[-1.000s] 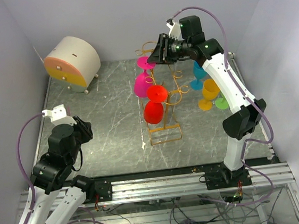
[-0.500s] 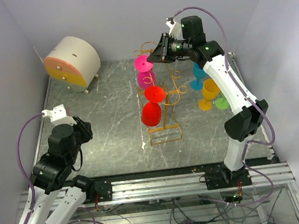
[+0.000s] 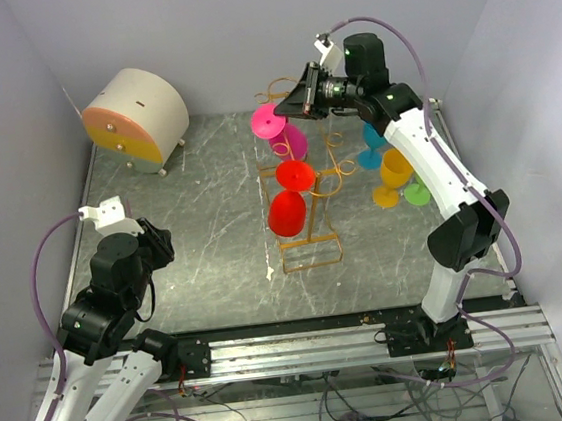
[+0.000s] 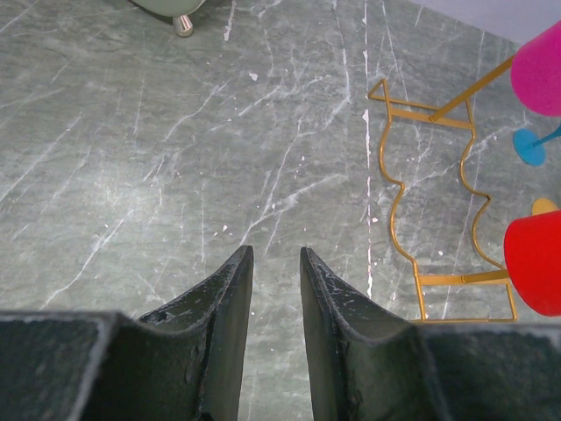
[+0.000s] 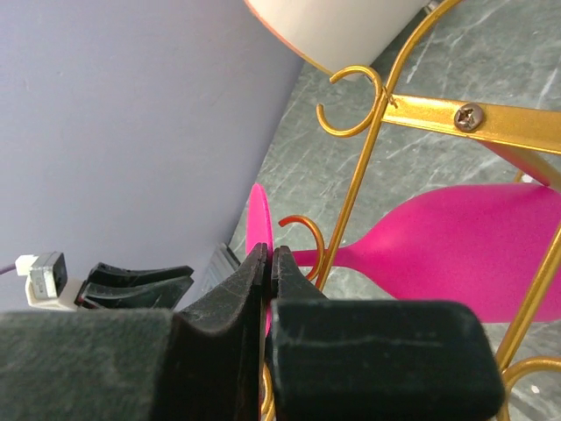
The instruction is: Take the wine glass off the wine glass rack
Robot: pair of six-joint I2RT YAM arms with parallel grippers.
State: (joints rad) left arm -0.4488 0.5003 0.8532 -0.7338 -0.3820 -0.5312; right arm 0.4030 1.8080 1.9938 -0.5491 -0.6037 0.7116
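Observation:
The golden wire wine glass rack stands mid-table. A magenta wine glass hangs by its stem in a top hook, tilted slightly. My right gripper is shut on the thin edge of its round foot; the stem passes through a curled hook beside the rack's upright wire, and the bowl lies beyond. A red wine glass hangs lower on the rack. My left gripper stays open over bare table at the near left, holding nothing.
A round cream and orange drawer cabinet sits at the back left. Blue, yellow and green glasses stand on the table right of the rack, under my right arm. Walls close the back and sides.
My right gripper has closed onto the magenta glass's foot. The glass has tilted, its bowl swinging right toward the rack. The left arm has not moved.

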